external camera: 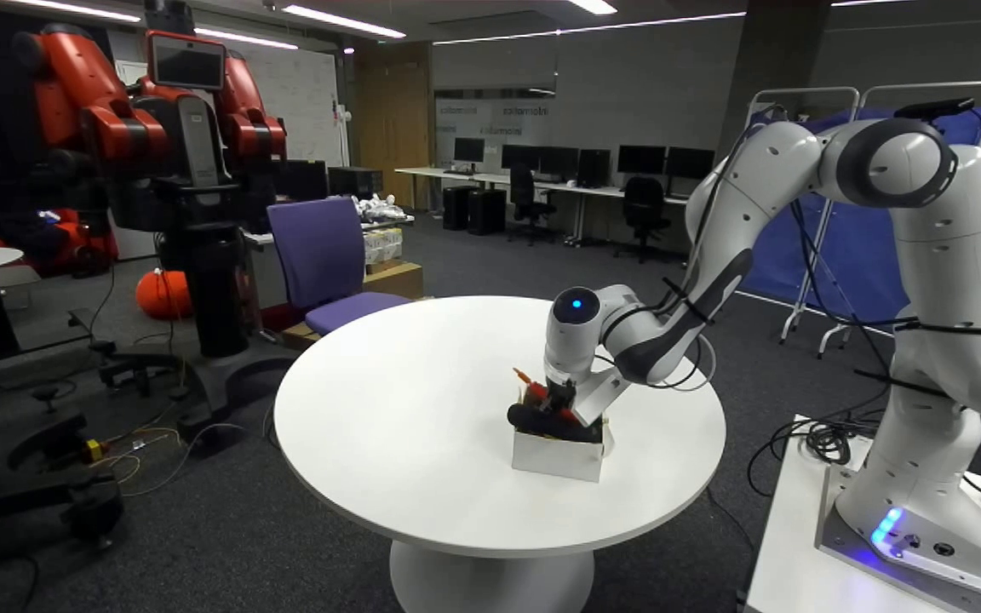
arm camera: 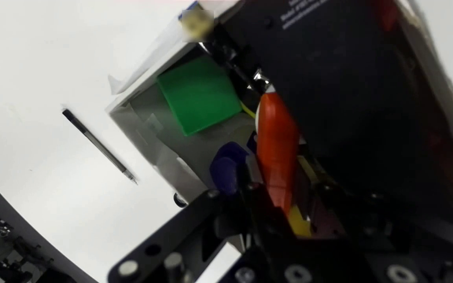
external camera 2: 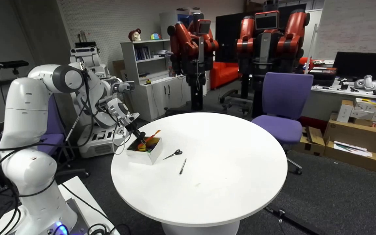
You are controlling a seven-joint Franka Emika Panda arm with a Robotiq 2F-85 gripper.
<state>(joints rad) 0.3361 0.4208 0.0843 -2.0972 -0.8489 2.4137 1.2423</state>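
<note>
Box (external camera 2: 144, 159): white, open-topped, standing on the tabletop (external camera 2: 227, 163); interior hard to read, much of it covered by a black slab (arm camera: 368, 102) and by the pincer (arm camera: 287, 192). Orange item (arm camera: 277, 153): inside the box, one end lost among the dark fingers in the wrist view, an orange end rising above the rim in both exterior views. Green item (arm camera: 199, 98): square-cornered, near a wall of the box, partly overlapped by something dark. Blue item (arm camera: 226, 173): rounded, part-covered by a finger; kind unclear. Yellow-ended item (arm camera: 197, 24): at the rim, smeared by blur, not identifiable. Scissors (external camera 2: 176, 152): dark-handled, on the tabletop just beside the box. Pen (arm camera: 98, 145): slim, dark at one end, farther out from the box than the scissors.

Markings: on the black slab, short lines of white print, too blurred to read. On a white robot (external camera 2: 100, 70) in the background, "PR2". On a glass panel (external camera: 490, 123), repeated lettering, apparently "informatics". On a whiteboard (external camera 2: 359, 32), faint handwriting, illegible.

Pincer: black, two-fingered, lowered into the box, jaws part-way apart, neither wide nor fully closed. Orange item between the fingers, contact faces hidden; cannot tell whether grasping it or merely alongside.
</note>
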